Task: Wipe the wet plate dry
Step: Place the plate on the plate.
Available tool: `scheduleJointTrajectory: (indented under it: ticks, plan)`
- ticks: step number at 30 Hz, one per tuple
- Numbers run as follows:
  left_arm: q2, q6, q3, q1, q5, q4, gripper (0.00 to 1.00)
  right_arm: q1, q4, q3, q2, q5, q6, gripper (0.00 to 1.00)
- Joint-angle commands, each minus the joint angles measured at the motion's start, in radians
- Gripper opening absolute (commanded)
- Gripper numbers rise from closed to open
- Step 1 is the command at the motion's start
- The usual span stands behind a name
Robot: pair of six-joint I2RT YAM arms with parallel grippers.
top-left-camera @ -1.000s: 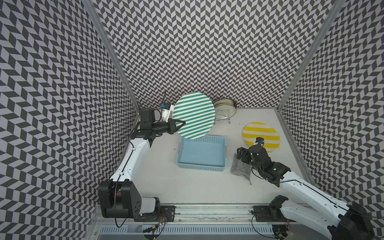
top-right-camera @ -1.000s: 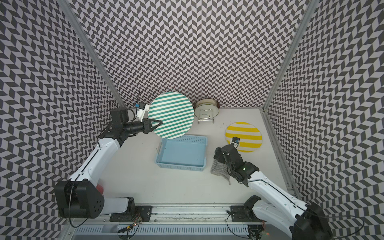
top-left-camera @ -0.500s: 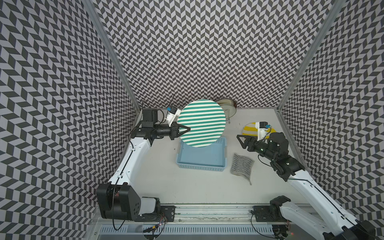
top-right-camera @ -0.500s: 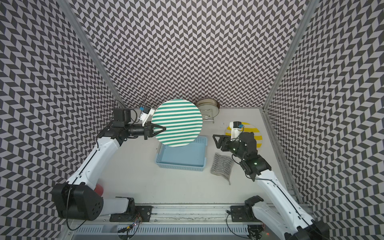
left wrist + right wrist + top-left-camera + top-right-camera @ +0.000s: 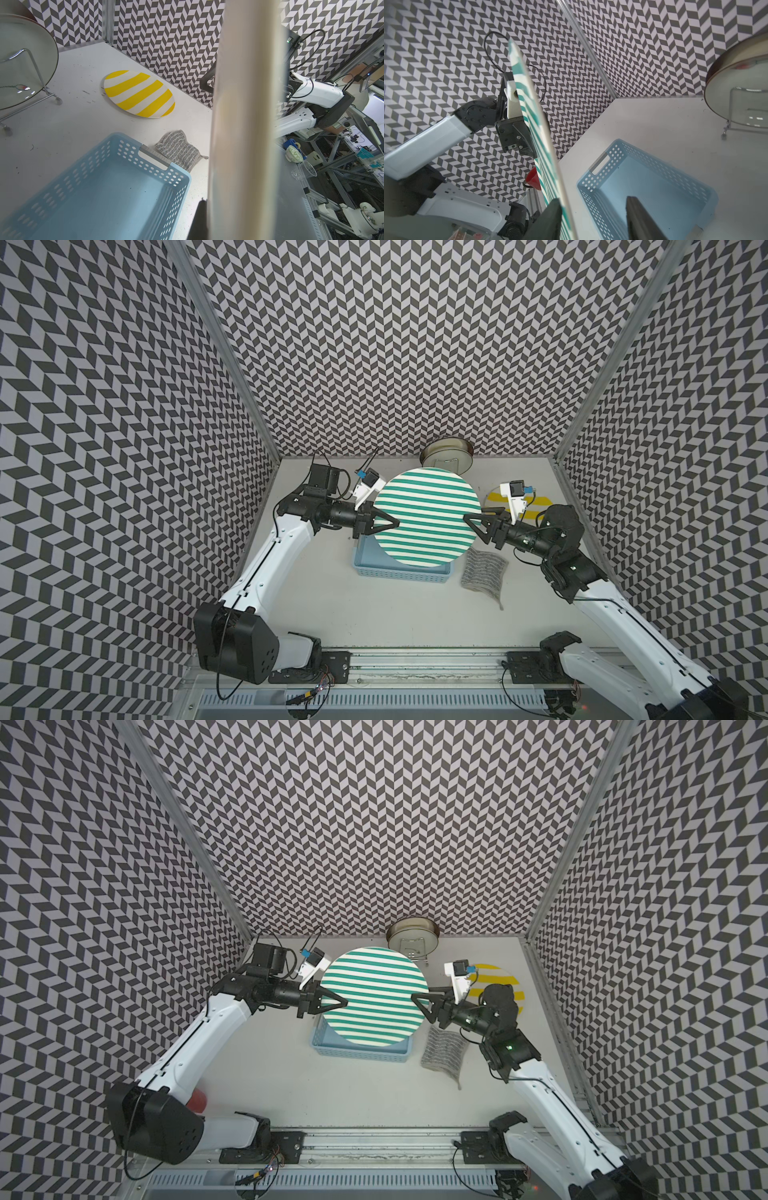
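**Inspector:** Where is the green-and-white striped round plate [image 5: 426,526]?

**Assessor:** It is in the air above the light-blue perforated plastic basket [image 5: 399,574], with its striped face tilted up toward the top camera. 1 second ago it hung beyond the basket's far left corner. The left gripper [image 5: 390,522] is clamped on its rim on the basket's left side.

**Inspector:** And the right gripper?

**Assessor:** It has come up from the grey striped dish cloth [image 5: 484,572]. That cloth lies flat on the table just beside the basket's right end, and nothing touches it. The right gripper [image 5: 596,218] now straddles the plate's opposite rim, above the basket's right end. In the right wrist view, 1 finger [image 5: 552,220] lies against the plate and the other stands clear of it. The jaws are narrower than before but still parted, so they are not yet pinching.

**Inspector:** Finding?

**Assessor:** In my judgement this is a handover, or a steadying by 2 arms, and not wiping. The cloth is not on the plate, so I judge drying has likely been done. I cannot tell whether water remains on the plate.

**Inspector:** Risk?

**Assessor:** If the left grip lets go before the right one bites, the plate would likely fall into the basket.
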Motion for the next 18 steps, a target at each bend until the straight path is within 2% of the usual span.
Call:
scheduleJointTrajectory:
  ticks: [1, 4, 5, 7, 11, 12, 14, 18]
  plan:
    - [0.009, 0.02, 0.049, -0.012, 0.086, -0.007, 0.0, -0.004, 0.114, -0.01, 0.031, -0.067, 0.02, 0.34]
    - [0.02, 0.011, 0.059, -0.014, 0.084, -0.008, 0.0, -0.004, 0.153, -0.013, 0.037, -0.056, 0.043, 0.11]
    - [0.025, 0.008, 0.066, -0.014, 0.078, -0.008, 0.08, -0.004, 0.161, -0.015, 0.035, -0.043, 0.054, 0.03]
    - [0.034, -0.003, 0.083, -0.014, 0.054, -0.003, 0.24, -0.004, 0.164, -0.017, 0.02, 0.029, 0.08, 0.0]
    - [0.046, 0.002, 0.148, -0.005, -0.023, -0.025, 0.94, -0.016, 0.183, -0.023, -0.01, 0.16, 0.119, 0.0]
    - [0.047, 0.006, 0.169, 0.0, -0.044, -0.038, 0.99, -0.023, 0.179, -0.018, -0.015, 0.188, 0.133, 0.0]
    - [0.044, -0.012, 0.206, 0.018, -0.112, -0.039, 1.0, -0.046, 0.158, -0.003, -0.027, 0.258, 0.161, 0.0]
    - [-0.003, -0.183, 0.182, 0.113, -0.313, 0.132, 1.0, -0.128, 0.125, 0.004, -0.062, 0.4, 0.261, 0.0]
